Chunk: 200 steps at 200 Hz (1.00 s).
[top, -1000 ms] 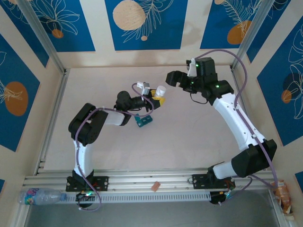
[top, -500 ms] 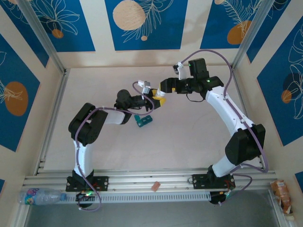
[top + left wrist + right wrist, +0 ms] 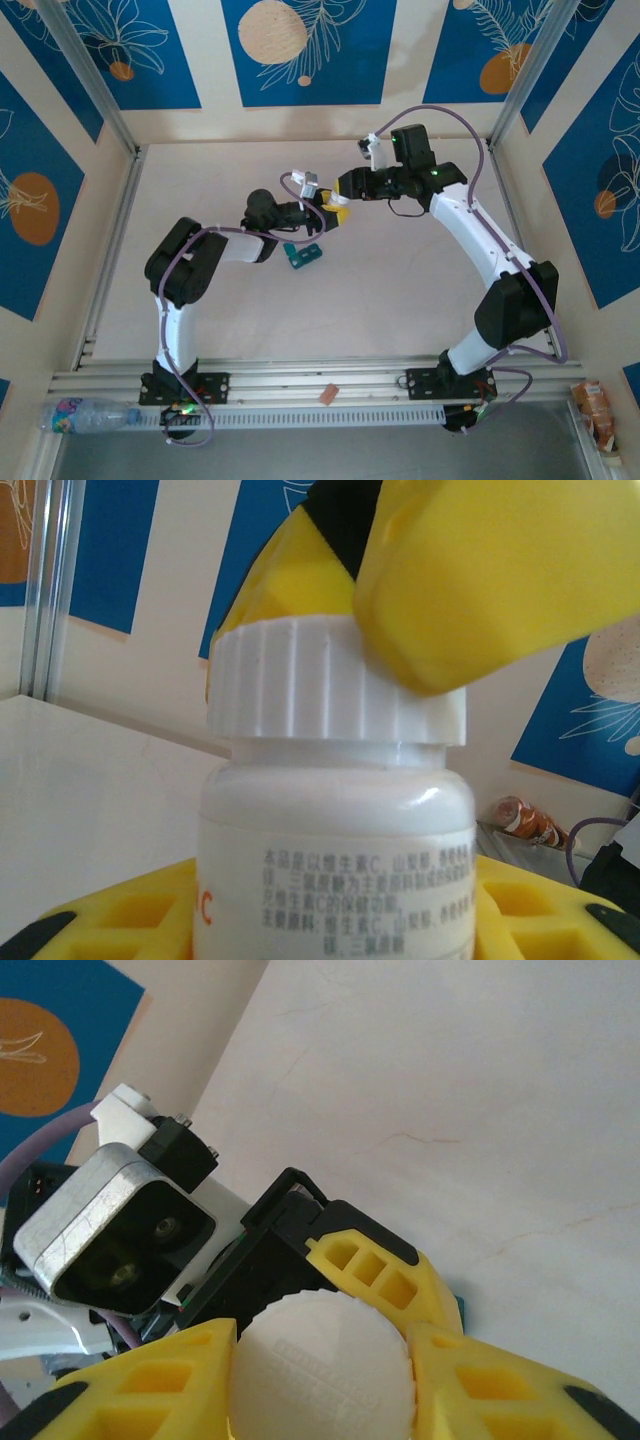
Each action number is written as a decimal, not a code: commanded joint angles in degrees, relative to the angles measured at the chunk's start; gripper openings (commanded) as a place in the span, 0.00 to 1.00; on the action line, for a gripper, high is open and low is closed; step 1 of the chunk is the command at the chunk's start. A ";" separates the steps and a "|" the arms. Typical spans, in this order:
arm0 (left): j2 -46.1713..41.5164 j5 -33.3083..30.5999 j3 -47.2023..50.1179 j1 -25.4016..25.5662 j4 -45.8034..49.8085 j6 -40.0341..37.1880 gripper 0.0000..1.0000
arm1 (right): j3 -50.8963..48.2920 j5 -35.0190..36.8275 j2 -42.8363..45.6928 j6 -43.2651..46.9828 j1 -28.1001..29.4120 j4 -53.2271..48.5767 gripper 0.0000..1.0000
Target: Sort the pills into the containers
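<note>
My left gripper (image 3: pixel 325 212) is shut on a small white bottle (image 3: pixel 335 860) and holds it upright above the table. The bottle's ribbed white cap (image 3: pixel 335 685) sits between the yellow fingers (image 3: pixel 480 570) of my right gripper (image 3: pixel 343 188). From above, those fingers (image 3: pixel 140 1390) press on both sides of the cap (image 3: pixel 325 1370), so that gripper (image 3: pixel 325 1360) is shut on it. The dark teal pill box (image 3: pixel 303 255) lies on the table just below the left gripper, and a sliver of it (image 3: pixel 462 1310) shows beside the right-hand finger in the right wrist view. No pills are visible.
A plastic water bottle (image 3: pixel 85 412) lies on the front rail at the left, and a snack packet (image 3: pixel 597 405) sits at the far right. A small orange scrap (image 3: pixel 327 394) rests on the rail. Metal frame posts (image 3: pixel 90 80) stand at the back corners.
My right arm has swung left and down from behind the bottle onto its cap, which it now covers. The left arm and the bottle have stayed in place.
</note>
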<state>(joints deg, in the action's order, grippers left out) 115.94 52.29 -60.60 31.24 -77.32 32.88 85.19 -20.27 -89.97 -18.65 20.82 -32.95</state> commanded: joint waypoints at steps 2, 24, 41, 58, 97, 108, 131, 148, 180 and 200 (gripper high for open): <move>0.34 -0.01 -1.89 0.05 -3.25 -0.20 0.00 | 0.17 9.07 -0.47 -5.61 3.38 -2.27 0.38; 0.35 -0.86 -1.80 0.18 -3.27 -0.76 0.00 | 1.11 24.68 -1.07 -14.68 8.04 -7.04 0.34; 0.59 -1.22 -1.77 0.20 -3.26 -0.83 0.00 | -0.15 33.08 -0.67 -19.09 12.22 -6.56 0.34; 0.66 -1.49 -1.63 0.15 -3.27 -0.97 0.00 | -1.75 35.33 -0.38 -22.04 14.23 -4.18 0.34; 0.61 -1.49 -1.41 0.18 -3.27 -1.07 0.00 | -3.55 31.35 -0.11 -24.40 12.91 -0.64 0.37; 0.65 -1.49 -1.53 0.13 -3.28 -1.07 0.00 | -3.23 30.49 -0.07 -24.46 12.22 -0.80 0.38; 0.85 -1.42 -1.63 0.20 -3.25 -1.07 0.00 | -2.72 29.19 0.65 -23.57 11.23 -1.03 0.43; 0.94 -1.23 -1.74 0.10 -3.25 -1.07 0.00 | -1.93 27.78 1.35 -22.69 10.28 -1.54 0.51; 1.27 -0.64 -1.63 0.05 -3.19 -1.25 0.00 | -1.05 25.43 4.66 -20.45 7.66 -2.38 0.75; 1.39 0.23 -1.43 0.06 -3.27 -1.50 0.00 | -1.38 23.59 7.26 -18.10 6.07 -2.65 0.84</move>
<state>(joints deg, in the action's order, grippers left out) 117.73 51.42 -60.66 30.98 -77.28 32.45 83.70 7.03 -87.66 -39.70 28.80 -34.20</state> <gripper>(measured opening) 0.457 0.806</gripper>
